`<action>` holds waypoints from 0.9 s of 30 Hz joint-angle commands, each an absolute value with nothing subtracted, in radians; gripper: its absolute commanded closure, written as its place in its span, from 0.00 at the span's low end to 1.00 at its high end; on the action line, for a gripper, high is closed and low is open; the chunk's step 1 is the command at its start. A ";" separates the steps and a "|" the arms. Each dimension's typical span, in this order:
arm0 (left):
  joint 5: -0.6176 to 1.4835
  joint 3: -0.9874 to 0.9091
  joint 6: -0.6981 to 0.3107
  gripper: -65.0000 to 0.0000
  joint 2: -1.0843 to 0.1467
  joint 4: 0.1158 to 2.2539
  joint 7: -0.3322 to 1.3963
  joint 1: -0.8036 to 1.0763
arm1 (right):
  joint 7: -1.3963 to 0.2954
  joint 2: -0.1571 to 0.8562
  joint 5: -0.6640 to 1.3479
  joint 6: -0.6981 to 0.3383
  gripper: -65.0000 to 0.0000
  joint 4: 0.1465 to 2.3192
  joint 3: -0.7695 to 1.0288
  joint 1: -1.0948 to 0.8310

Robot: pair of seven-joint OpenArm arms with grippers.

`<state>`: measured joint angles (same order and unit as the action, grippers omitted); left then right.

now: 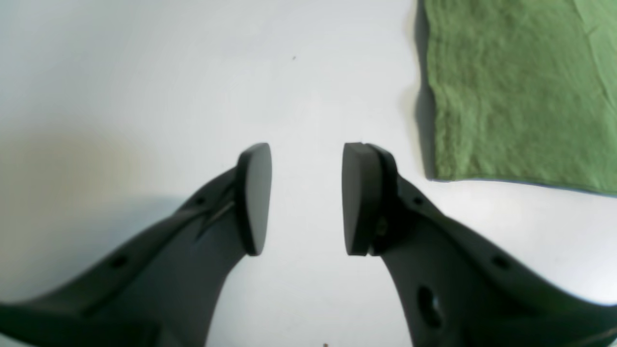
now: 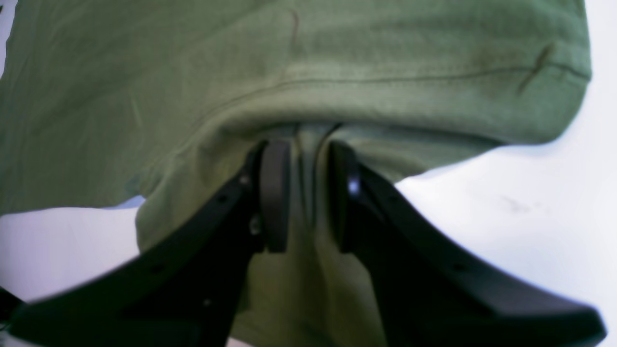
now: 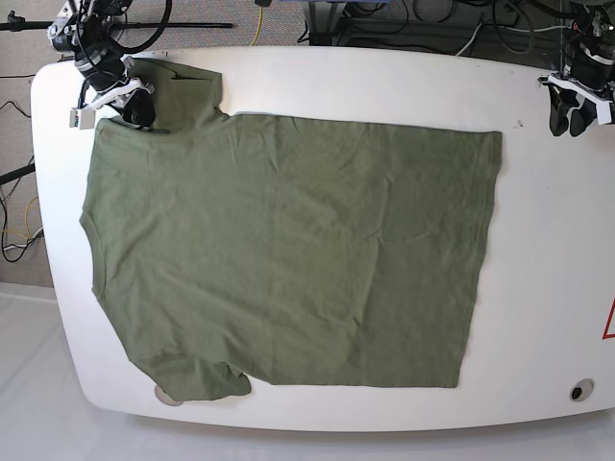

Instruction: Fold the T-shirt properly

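Two grippers: the right gripper (image 2: 308, 193) is part open over the T-shirt (image 3: 288, 250) at its sleeve. Apart from it, the left gripper (image 1: 306, 197) hangs over bare table (image 1: 144, 72), pads spread, the shirt's hem corner just ahead to one side.

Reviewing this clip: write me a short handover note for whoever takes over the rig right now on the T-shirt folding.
Right gripper: fingers apart over the T-shirt at its sleeve, far corner on the base view's left.
Left gripper: open, empty, hovering over bare table just off the shirt's hem corner, not touching cloth.
T-shirt: spread flat and largely smooth across the table, sleeves toward the base view's left, hem toward its right.
Done: shirt laid out; no sleeve gripped yet.
Left: no fold made yet. The left gripper probably needs to take the hem corner before any fold starts.
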<state>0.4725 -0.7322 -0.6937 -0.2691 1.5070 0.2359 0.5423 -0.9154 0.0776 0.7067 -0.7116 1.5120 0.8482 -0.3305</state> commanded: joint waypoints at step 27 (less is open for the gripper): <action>0.488 -0.735 -0.698 0.66 -0.282 1.522 0.211 0.553 | -0.939 0.087 0.648 -0.698 0.64 1.506 0.876 -0.343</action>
